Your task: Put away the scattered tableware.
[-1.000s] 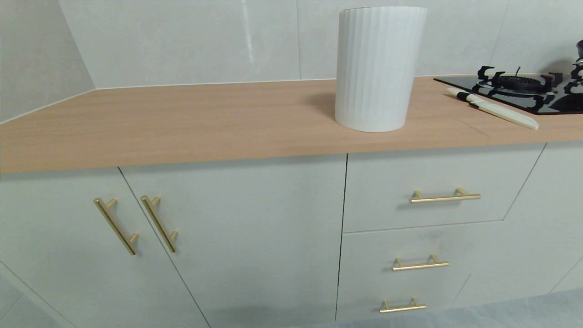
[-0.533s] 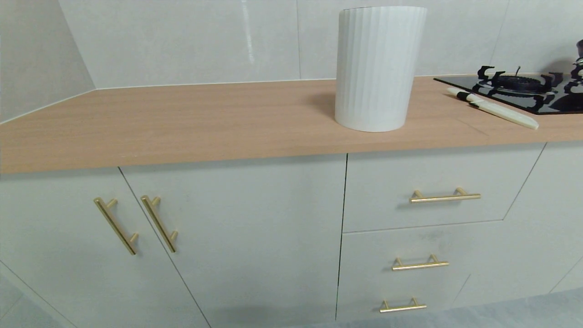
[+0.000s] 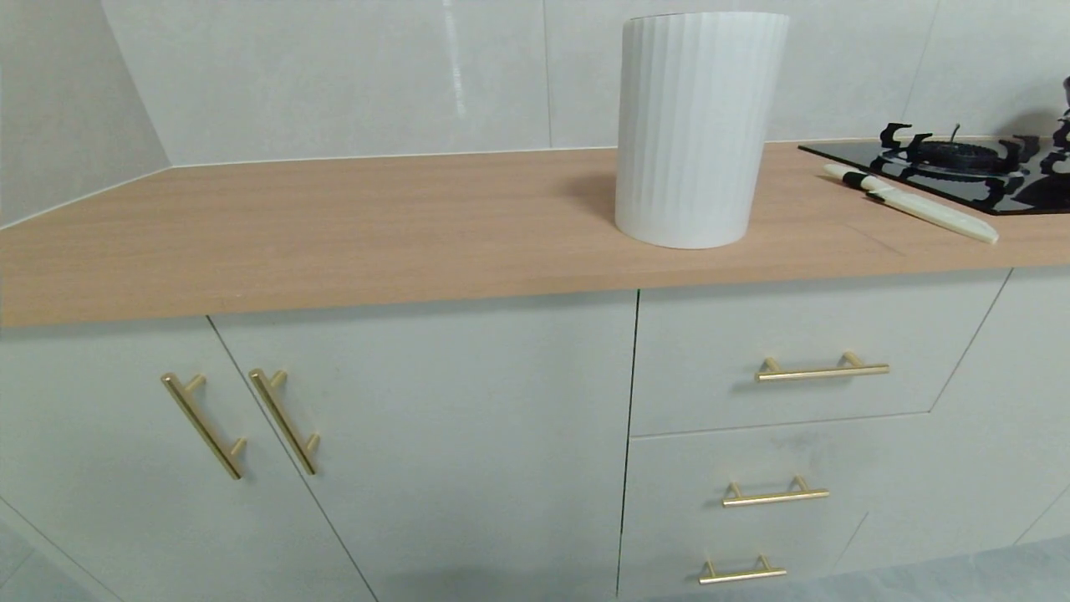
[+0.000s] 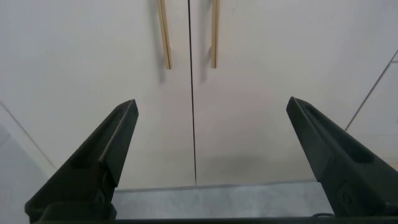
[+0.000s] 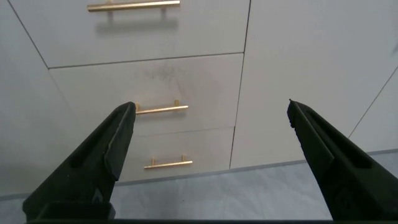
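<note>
Black left pincer (image 4: 210, 163): two tapered fingers set wide apart with nothing between them. It is held low before the pale double cabinet doors (image 4: 261, 112), in line with the seam where they meet. Brass bar handles (image 4: 164, 34) flank that seam, and a strip of grey floor (image 4: 211, 199) lies under the doors' lower edge.

Black right pincer (image 5: 210, 163): fingers likewise spread and gripping nothing. It faces the drawer stack (image 5: 149, 81), whose three fronts are flush and each carry a brass pull.

Wooden tabletop (image 3: 334, 226): its front edge runs straight above the doors and drawers. The left half is bare wood back to the tiled wall (image 3: 334, 75).

White ribbed container (image 3: 698, 130): upright, right of centre, set back from the front edge.

Knife (image 3: 911, 203): pale, with a dark band near the handle. It lies flat at the right end, well apart from the container and just beside the front edge of the black hob (image 3: 945, 171). Its tip lies near the tabletop's front edge.
</note>
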Tool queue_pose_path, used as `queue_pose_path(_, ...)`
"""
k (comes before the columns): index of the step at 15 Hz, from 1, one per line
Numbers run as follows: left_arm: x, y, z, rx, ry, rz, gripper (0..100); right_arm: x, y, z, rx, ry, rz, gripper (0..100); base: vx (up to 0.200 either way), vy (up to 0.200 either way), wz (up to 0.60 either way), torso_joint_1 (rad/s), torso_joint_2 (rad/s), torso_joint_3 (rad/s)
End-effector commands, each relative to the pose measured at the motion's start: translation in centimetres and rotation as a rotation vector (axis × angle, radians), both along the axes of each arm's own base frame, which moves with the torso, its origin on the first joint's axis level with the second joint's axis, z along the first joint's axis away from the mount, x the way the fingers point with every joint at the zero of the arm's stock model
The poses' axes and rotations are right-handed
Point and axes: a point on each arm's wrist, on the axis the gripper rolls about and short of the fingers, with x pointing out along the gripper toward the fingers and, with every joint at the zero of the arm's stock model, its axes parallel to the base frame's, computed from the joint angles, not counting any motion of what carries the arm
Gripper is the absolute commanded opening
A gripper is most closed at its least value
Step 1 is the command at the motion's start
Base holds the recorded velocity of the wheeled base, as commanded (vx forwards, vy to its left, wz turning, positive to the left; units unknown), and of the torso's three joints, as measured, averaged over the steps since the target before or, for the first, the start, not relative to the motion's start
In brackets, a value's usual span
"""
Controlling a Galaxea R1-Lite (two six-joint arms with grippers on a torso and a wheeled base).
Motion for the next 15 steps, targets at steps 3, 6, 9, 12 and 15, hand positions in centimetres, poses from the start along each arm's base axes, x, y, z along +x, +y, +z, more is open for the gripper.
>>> queue_pose_path(3, 0.0, 0.0, 0.0, 0.0, 0.0, 0.001, 100, 0.01, 0.0, 0.01, 0.0, 0.001, 0.002, 100, 0.2, 0.0, 0.0, 0.001, 0.0, 0.001)
queue_pose_path(6, 0.0, 0.0, 0.0, -0.002, 0.0, 0.001, 100, 0.01, 0.0, 0.01, 0.0, 0.001, 0.0, 100, 0.2, 0.0, 0.0, 0.004, 0.0, 0.005)
queue_pose_path(9, 0.0, 0.0, 0.0, -0.002, 0.0, 0.001, 100, 0.02, 0.0, -0.04, 0.0, 0.003, 0.0, 100, 0.0, 0.0, 0.0, 0.0, 0.0, 0.0)
queue_pose_path(12, 0.0, 0.0, 0.0, -0.002, 0.0, 0.001, 100, 0.01, 0.0, 0.01, -0.002, 0.001, 0.0, 100, 0.0, 0.0, 0.0, 0.0, 0.0, 0.0)
queue_pose_path(15, 0.0, 0.0, 0.0, -0.002, 0.0, 0.001, 100, 0.02, 0.0, -0.04, -0.002, 0.003, 0.0, 100, 0.0, 0.0, 0.0, 0.0, 0.0, 0.0)
